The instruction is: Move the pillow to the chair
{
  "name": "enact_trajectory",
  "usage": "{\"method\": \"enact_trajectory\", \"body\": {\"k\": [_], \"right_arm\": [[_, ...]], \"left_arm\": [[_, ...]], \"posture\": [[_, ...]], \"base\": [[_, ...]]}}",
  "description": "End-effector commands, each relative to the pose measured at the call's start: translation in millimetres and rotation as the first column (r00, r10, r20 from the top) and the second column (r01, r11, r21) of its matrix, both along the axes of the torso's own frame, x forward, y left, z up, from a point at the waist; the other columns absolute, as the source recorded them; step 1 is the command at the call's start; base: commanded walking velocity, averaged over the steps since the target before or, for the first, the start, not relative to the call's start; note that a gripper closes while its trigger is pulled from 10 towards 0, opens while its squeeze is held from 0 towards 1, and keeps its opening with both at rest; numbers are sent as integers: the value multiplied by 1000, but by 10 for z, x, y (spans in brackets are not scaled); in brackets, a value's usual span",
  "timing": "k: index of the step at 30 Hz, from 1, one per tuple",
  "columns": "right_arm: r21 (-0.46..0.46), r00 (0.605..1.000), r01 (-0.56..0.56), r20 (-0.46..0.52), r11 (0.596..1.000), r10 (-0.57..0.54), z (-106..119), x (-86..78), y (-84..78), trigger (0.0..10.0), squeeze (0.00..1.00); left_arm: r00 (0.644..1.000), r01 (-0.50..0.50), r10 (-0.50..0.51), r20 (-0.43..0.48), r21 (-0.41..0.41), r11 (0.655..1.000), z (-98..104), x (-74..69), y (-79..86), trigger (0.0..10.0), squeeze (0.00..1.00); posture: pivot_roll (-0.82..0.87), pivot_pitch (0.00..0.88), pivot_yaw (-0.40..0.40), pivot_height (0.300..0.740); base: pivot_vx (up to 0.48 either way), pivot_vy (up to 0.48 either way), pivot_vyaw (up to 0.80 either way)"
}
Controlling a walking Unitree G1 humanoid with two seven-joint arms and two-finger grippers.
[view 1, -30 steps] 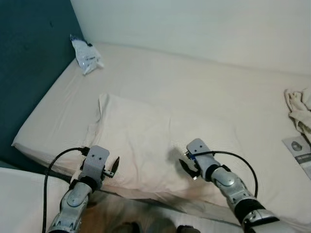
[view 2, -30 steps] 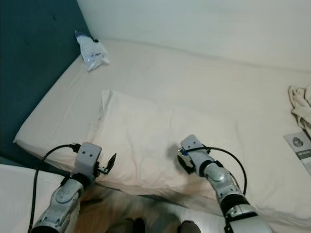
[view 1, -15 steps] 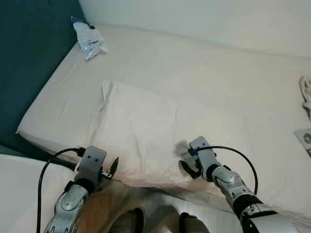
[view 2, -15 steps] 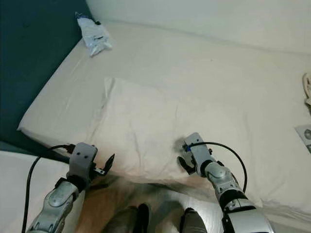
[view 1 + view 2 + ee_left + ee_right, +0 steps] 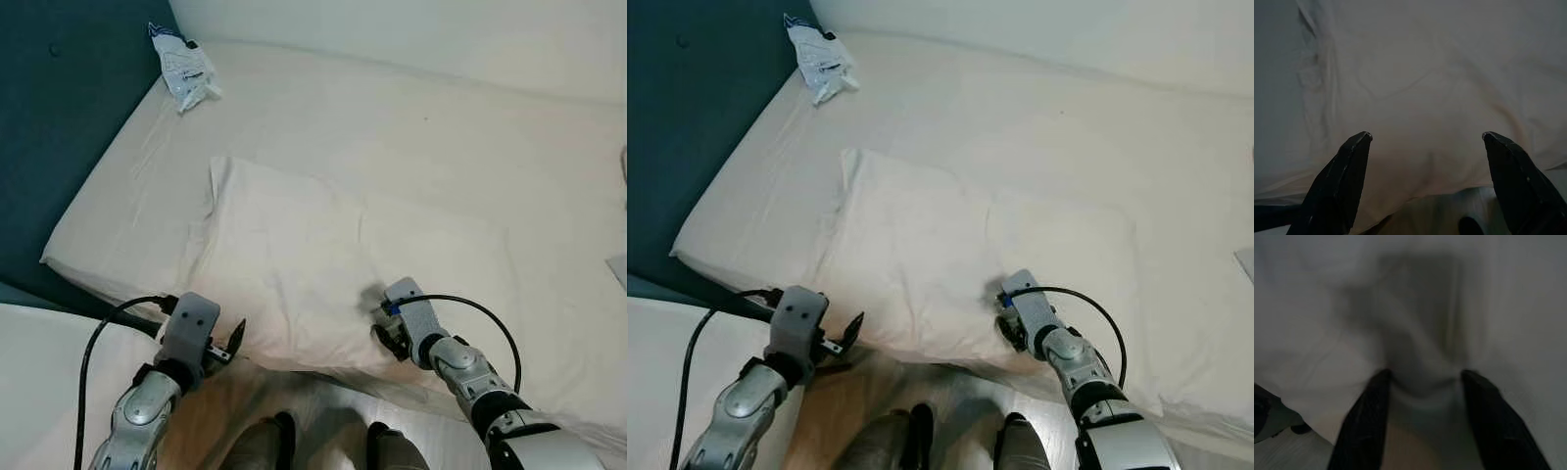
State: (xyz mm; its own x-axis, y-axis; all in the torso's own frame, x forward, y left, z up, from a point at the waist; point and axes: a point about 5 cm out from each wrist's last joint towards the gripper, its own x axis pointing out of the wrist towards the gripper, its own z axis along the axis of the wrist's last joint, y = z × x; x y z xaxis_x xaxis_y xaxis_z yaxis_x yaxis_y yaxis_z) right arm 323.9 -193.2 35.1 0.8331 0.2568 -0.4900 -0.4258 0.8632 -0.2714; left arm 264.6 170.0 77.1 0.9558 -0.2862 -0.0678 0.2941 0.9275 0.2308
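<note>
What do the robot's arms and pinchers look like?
Both arms are shiny silver metal with black joint rings. Each ends in a grey boxy wrist block carrying two long black pointed fingers: the left gripper and the right gripper. A black cable loops from each wrist block back along its arm. The right one has a small blue mark where the cable plugs in.

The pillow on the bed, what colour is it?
The pillow is plain cream-white, with no pattern, nearly matching the sheet; the left eye view shows it best.
</note>
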Motion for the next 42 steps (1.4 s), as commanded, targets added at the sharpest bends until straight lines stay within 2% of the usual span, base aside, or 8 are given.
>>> {"method": "enact_trajectory", "body": {"k": [1,11,20,23,24,25,32,42], "right_arm": [[-7,995,-3,-96,1000,2,-214,-167,20,0,0],[-22,997,5,-83,1000,-7,-200,-159,-8,0,0],[-17,999,31,-10,999,-31,-90,-72,-23,0,0],[29,998,32,54,999,-33,32,11,-12,0,0],[75,992,22,120,997,-31,170,97,12,0,0],[90,989,14,147,996,-27,226,129,24,0,0],[185,942,-50,334,982,-15,561,252,137,0,0],[195,936,-85,351,977,11,571,240,219,0,0]], "left_arm": [[999,-3,3,-43,1,1000,-79,-64,12,10000,0],[998,-8,8,-62,-1,1000,-84,-50,-5,10000,0],[997,-35,34,-64,-9,999,-105,11,5,10000,0],[998,-45,44,-53,-24,999,-97,45,-5,10000,0],[997,-59,57,-43,-42,997,-86,90,-10,10000,0],[997,-66,64,-40,-50,997,-85,113,-14,10000,0],[994,-108,108,-6,-68,992,-65,249,-46,10000,0],[994,-106,107,10,-78,991,-81,327,-144,10000,0]], "posture": [[197,410,104,740],[189,396,102,740],[153,361,78,740],[116,316,58,740],[71,271,29,740],[71,271,29,740],[19,163,-21,740],[6,84,-15,740]], "base": [[0,0,0],[0,0,0],[0,0,0],[0,0,0],[0,0,0],[0,0,0],[0,0,0],[0,0,0]]}}
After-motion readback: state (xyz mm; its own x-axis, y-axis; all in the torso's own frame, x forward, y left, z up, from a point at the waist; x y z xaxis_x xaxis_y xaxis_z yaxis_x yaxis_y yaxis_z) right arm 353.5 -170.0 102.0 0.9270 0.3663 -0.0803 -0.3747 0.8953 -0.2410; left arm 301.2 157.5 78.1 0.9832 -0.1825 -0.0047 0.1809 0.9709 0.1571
